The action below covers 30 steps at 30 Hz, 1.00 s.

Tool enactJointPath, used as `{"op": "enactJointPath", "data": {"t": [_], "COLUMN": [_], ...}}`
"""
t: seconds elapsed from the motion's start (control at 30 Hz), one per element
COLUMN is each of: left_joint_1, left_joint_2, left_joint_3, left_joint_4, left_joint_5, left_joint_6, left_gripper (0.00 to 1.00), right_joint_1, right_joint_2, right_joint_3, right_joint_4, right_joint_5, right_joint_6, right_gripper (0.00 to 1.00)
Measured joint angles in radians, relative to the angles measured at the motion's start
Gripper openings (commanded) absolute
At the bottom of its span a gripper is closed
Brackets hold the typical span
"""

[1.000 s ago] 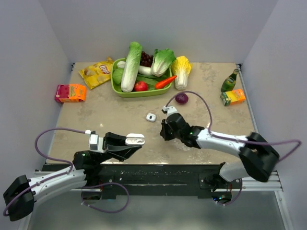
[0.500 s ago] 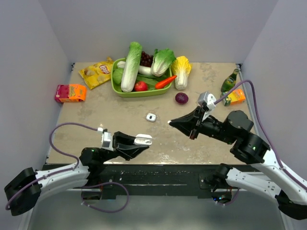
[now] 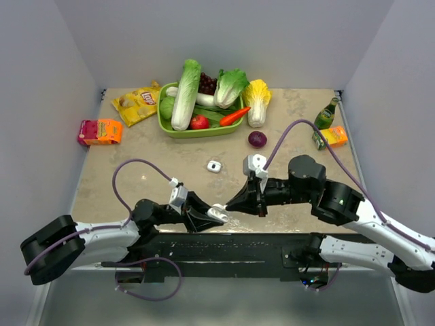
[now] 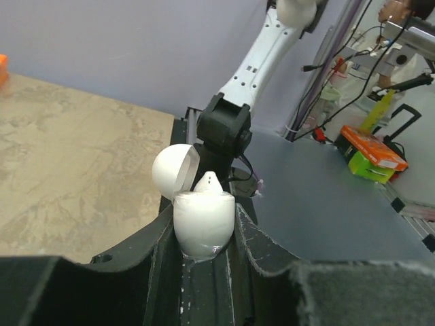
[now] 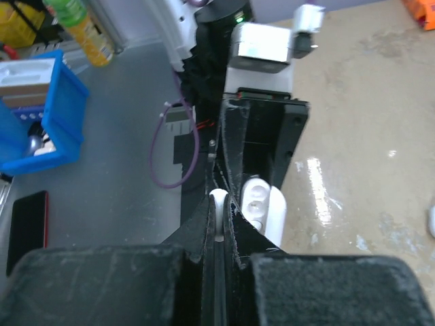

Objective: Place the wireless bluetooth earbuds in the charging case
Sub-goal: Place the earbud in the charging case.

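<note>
**Both hands met over the near edge**

Since half a second earlier, the left hand [image 3: 213, 216] had slid right along the near edge. The right hand [image 3: 231, 203] had swung left and toward the near edge to meet it, so the two tips stood almost touching. The left hand's purple cable had looped higher over the tabletop [image 3: 156, 159].

- Left hand: fingers clamped on the charging case [image 4: 204, 219], held above the near edge with its lid [image 4: 173, 170] hinged open.
- Right hand: fingers pressed together on a thin white earbud [image 5: 218, 199], just beside and above the open case. Whether the earbud touched the case could not be told.
- Surface: beige, marbled, with a patch of glare near the hands. A small white piece [image 3: 215, 166] with a dark centre lay alone mid-surface.
- Far side: green tray [image 3: 178, 133] heaped with vegetables. A yellow chips bag [image 3: 138, 103] lay to its left and a purple onion [image 3: 257, 139] in front at its right.
- Left edge: red-orange carton [image 3: 99, 132].
- Right edge: green bottle [image 3: 325, 114], with a juice box [image 3: 331, 137] just beside it.
- Room: plain pale grey walls [image 3: 224, 41] enclosed the tabletop on three sides.
</note>
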Motion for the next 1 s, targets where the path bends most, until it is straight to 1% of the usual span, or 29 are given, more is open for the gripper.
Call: {"op": "enactJointPath", "data": {"t": [0.13, 0.37, 0.57, 1.0], "left_joint_1": [0.0, 0.0, 0.0, 0.0], "left_joint_2": [0.019, 0.003, -0.019, -0.02], "left_joint_3": [0.037, 0.082, 0.084, 0.084], "left_joint_4": [0.007, 0.01, 0.01, 0.01], "left_joint_5": [0.046, 0.097, 0.106, 0.1], "left_joint_6": [-0.019, -0.029, -0.029, -0.034], "left_gripper": [0.0, 0.0, 0.0, 0.0], "right_joint_1": [0.066, 0.082, 0.096, 0.149], "right_joint_2": [0.031, 0.077, 0.111, 0.121], "right_joint_3": [0.0, 0.0, 0.0, -0.006], "right_joint_4": [-0.014, -0.03, -0.033, 0.002], "right_joint_5": [0.01, 0.066, 0.098, 0.158], "right_joint_6": [-0.018, -0.032, -0.031, 0.006], "right_gripper": [0.0, 0.0, 0.0, 0.0]}}
